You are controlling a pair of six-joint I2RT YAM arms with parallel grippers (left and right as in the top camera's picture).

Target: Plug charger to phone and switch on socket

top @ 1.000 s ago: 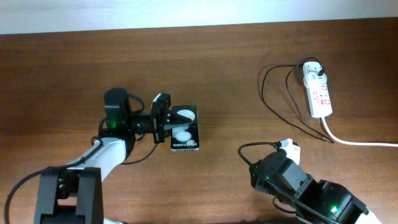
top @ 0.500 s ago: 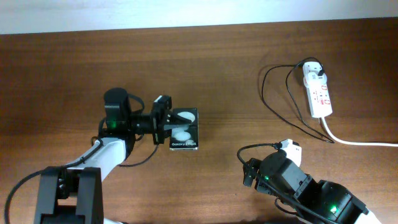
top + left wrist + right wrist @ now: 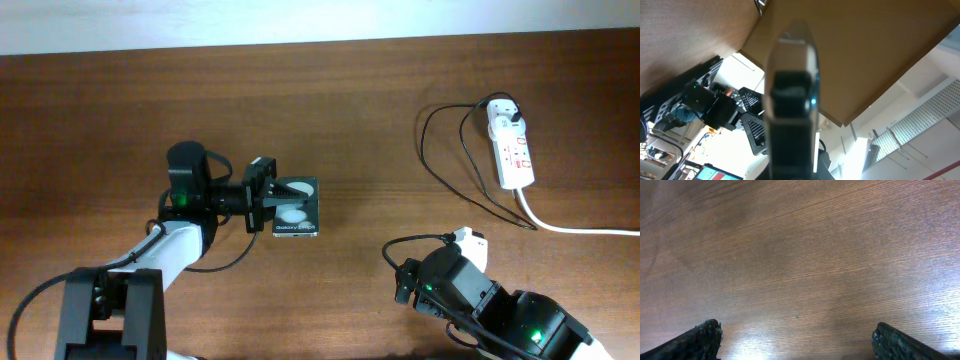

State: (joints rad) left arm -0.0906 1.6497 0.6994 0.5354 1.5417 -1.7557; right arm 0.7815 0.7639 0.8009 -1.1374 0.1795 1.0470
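Note:
My left gripper point(image 3: 262, 195) is shut on the left edge of the black phone point(image 3: 296, 208), left of the table's middle. The phone looks tipped, its white spots and lettering facing up. In the left wrist view the phone's broad brown side shows behind the shut jaws. The white socket point(image 3: 511, 150) lies at the far right with the charger's white adapter point(image 3: 505, 108) at its far end. The charger's thin black cable point(image 3: 423, 150) loops left and down toward my right arm, then bends back to the socket. My right gripper point(image 3: 399, 283) point(image 3: 800, 342) stands open over bare wood, holding nothing.
The socket's thick white cord point(image 3: 580, 230) runs off the right edge. The table's far edge point(image 3: 300, 45) meets a pale wall. The right arm's body point(image 3: 500, 320) fills the lower right corner.
My right gripper has opened wide and shifted slightly. The black cable near it has moved a little. The phone in the left gripper has tipped slightly.

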